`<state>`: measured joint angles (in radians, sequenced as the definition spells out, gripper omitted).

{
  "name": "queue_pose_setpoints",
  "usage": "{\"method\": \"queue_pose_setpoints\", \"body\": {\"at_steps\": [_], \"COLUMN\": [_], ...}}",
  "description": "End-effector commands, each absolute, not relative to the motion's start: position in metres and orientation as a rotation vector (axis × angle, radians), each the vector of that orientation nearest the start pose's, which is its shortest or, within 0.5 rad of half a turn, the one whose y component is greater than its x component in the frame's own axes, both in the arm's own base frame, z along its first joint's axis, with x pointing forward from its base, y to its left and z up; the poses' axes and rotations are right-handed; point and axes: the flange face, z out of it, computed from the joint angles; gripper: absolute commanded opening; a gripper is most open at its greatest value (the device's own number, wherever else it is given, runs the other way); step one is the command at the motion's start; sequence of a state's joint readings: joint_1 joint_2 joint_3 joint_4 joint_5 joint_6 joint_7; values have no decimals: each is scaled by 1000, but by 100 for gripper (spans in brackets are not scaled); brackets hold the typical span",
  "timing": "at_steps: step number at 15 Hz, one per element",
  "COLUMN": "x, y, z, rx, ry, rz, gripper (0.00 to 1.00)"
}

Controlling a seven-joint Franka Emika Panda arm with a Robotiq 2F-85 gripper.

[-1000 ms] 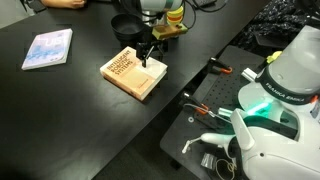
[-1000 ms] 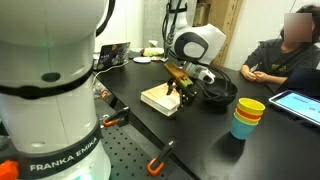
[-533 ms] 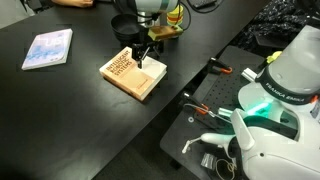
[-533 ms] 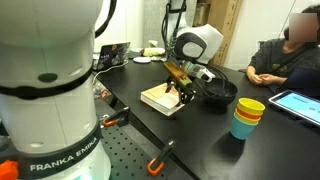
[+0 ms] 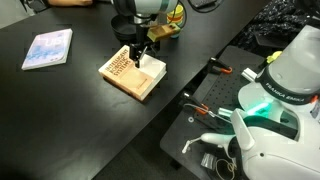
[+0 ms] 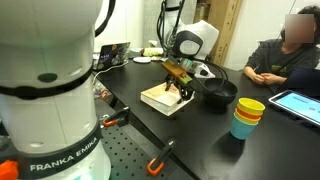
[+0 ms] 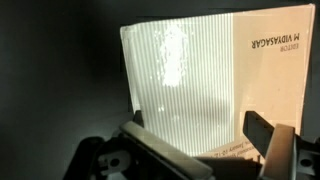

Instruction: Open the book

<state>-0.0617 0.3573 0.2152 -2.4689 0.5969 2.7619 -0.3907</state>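
Since 1 s ago the tool (image 5: pixel 140 56) has shifted along the book (image 5: pixel 124 76), and a white page now shows at the cover's lifted edge. The book lies on the dark surface (image 5: pixel 70 115), its long axis diagonal, 1 corner toward the near edge. The wrist view shows the 2 fingers (image 7: pixel 262 130) wide apart, gripping nothing.

In an exterior view, the book (image 6: pixel 160 98) is seen lying flat on the black table (image 6: pixel 205 135), with the claw (image 6: pixel 181 90) positioned over its edge nearest a dark bowl (image 6: pixel 216 94). Stacked cups (image 6: pixel 247 118) are placed near the bowl.
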Motion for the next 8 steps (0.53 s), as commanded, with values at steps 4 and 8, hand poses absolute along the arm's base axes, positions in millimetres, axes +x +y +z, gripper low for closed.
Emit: {"method": "queue_pose_setpoints", "body": {"at_steps": [4,8], "x": [456,452], "y": [97,116], "z": [188,212], "rx": [-2917,-2922], "ry": [-198,-297], "rz": [-158,-248], "gripper": [100,100]}}
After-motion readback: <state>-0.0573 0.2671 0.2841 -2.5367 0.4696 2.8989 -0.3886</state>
